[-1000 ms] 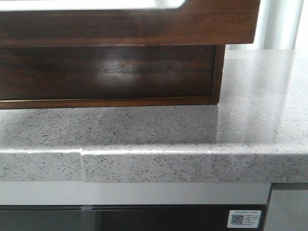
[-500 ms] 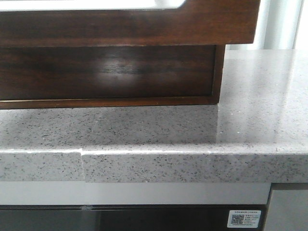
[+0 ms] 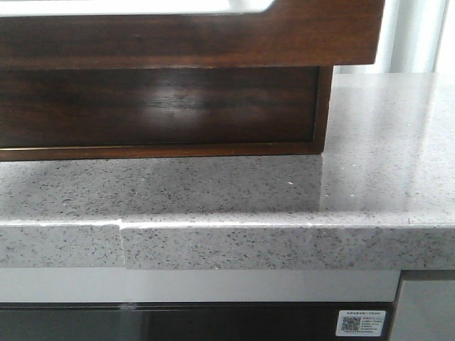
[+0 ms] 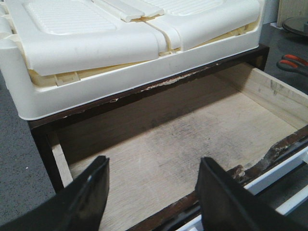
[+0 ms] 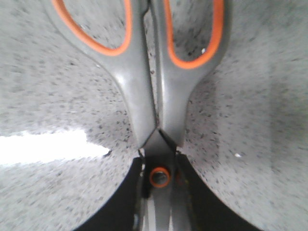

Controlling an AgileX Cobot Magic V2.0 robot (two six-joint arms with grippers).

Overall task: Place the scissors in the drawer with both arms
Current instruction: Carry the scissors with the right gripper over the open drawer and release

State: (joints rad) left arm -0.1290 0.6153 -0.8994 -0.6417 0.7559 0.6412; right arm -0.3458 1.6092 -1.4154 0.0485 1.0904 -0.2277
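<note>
The drawer (image 4: 163,144) is pulled out, showing a bare pale wood floor with nothing in it. Its glossy dark-brown front (image 3: 192,35) fills the top of the front view. My left gripper (image 4: 154,163) hangs open and empty just above the drawer's front edge. My right gripper (image 5: 159,177) is shut on the scissors (image 5: 144,96) at their orange-ringed pivot. Their grey, orange-lined handles point away over the speckled counter (image 5: 250,120). The scissor handles (image 4: 293,65) also show beside the drawer in the left wrist view. Neither gripper shows in the front view.
A cream plastic rack (image 4: 96,62) sits on top of the dark wood cabinet (image 3: 156,106) that holds the drawer. The cabinet stands on a grey speckled stone counter (image 3: 384,156), whose front edge (image 3: 270,245) faces the camera.
</note>
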